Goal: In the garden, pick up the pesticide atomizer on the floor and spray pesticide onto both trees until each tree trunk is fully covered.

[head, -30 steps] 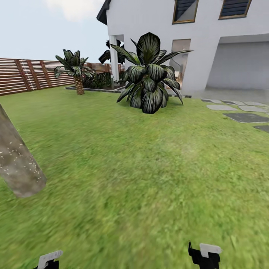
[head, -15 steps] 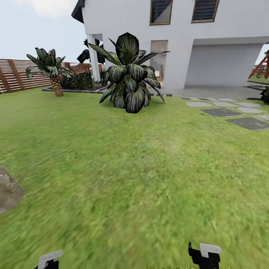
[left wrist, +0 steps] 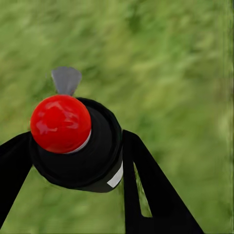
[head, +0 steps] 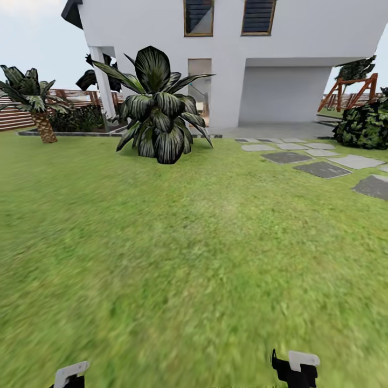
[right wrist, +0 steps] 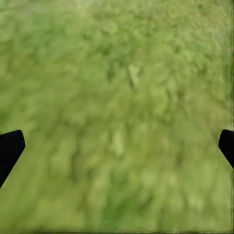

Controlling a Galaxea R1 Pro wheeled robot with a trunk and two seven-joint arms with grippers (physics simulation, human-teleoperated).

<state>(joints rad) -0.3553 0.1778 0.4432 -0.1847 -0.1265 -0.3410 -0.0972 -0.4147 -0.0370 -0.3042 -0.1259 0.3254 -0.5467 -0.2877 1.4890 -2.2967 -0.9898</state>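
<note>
While the robot faced open lawn (head: 178,253) with a house (head: 242,59) at upper centre, its left gripper (left wrist: 73,161), at the lower left, gripped the red-capped pesticide atomizer (left wrist: 73,141) ready for spraying, and the right gripper (right wrist: 117,146) hung spread wide, holding nothing.

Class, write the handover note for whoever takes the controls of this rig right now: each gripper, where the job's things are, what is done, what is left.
Left gripper: shut on the pesticide atomizer, a black body with a red cap, held over the lawn.
Right gripper: open, nothing between its fingers, grass below.
Head view: lawn ahead, a broad-leaved plant, paving stones, the house. No tree trunk in sight here but a small palm's at the far left.
Done: atomizer picked up.
Left: find the trees and spray both trunks; how much is covered cannot be judged from here.
</note>
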